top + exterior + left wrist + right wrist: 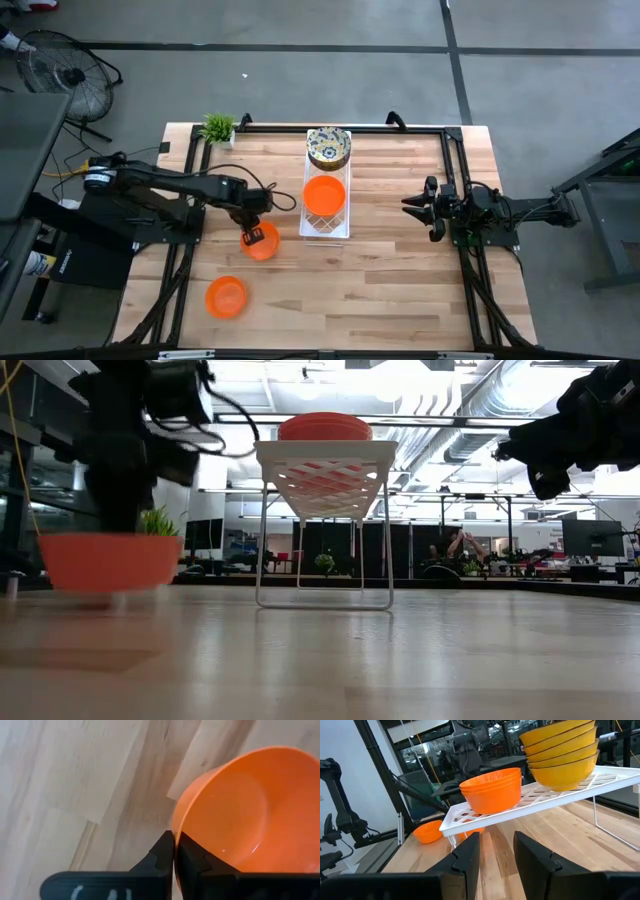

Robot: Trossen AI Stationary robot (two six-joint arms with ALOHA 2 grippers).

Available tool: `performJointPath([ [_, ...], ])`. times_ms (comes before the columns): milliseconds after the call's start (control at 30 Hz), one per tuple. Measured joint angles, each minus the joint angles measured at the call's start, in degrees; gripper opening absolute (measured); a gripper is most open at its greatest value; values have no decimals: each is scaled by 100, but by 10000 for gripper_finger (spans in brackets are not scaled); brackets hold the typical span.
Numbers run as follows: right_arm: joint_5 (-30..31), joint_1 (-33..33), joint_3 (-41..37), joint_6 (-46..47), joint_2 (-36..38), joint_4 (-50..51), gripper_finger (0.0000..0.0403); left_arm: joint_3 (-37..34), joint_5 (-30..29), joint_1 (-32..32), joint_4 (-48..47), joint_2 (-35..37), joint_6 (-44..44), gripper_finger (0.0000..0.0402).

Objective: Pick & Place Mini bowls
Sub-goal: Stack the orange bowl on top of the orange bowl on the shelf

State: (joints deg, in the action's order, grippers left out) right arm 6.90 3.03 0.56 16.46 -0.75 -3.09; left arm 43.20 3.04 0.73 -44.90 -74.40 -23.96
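My left gripper (255,233) (174,851) is shut on a plain orange mini bowl (264,246) (110,562) left of the white wire rack (326,228). On the rack stand a stack of orange bowls (324,195) (492,790) and, behind it, a stack of cream floral bowls (328,148) (565,755). Another orange bowl (226,296) (427,832) rests on its base near the table's near left corner. My right gripper (420,206) (496,855) is open, hovering right of the rack and pointing at it. My left gripper pinches the orange bowl's rim (176,827), one finger inside the bowl and one against its outer wall. The fingers come from above, pointing down. The bowl hangs almost level below them, its base a little clear of the table in the low view.
A small green potted plant (218,127) stands at the far left corner of the table. Black frame rails (452,150) run along the table's far, left and right sides. Bare wood (360,290) lies between the rack and the near edge.
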Motion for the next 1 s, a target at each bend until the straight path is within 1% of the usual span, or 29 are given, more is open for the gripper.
performJointPath([
  [100, 0, -1, 0, -1, 0, 1, 107, 50, 84, 0, -177, 425, -11, 3],
  [200, -2, 0, 0, -1, 0, 8, 107, 254, 91, 0, -378, 858, -44, 2],
  [333, -2, -2, 0, 1, -4, 11, 107, 720, 18, 0, -532, 1294, -175, 2],
  [400, -2, -1, 1, 0, -4, 14, 107, 1034, -51, 0, -507, 1386, -180, 1],
  [567, -2, 0, 0, -1, -2, 12, 107, 1942, -396, 2, -804, 1386, -114, 1],
  [667, -2, 0, 0, -1, -2, 15, 107, 2431, -643, 54, -996, 1257, -40, 1],
  [800, -2, -2, 0, 1, -2, 14, 107, 2936, -660, 313, -1058, 983, 66, 0],
  [1000, -2, 0, 0, 1, -2, 12, 107, 3389, -621, 595, -1024, 507, 149, 0],
])
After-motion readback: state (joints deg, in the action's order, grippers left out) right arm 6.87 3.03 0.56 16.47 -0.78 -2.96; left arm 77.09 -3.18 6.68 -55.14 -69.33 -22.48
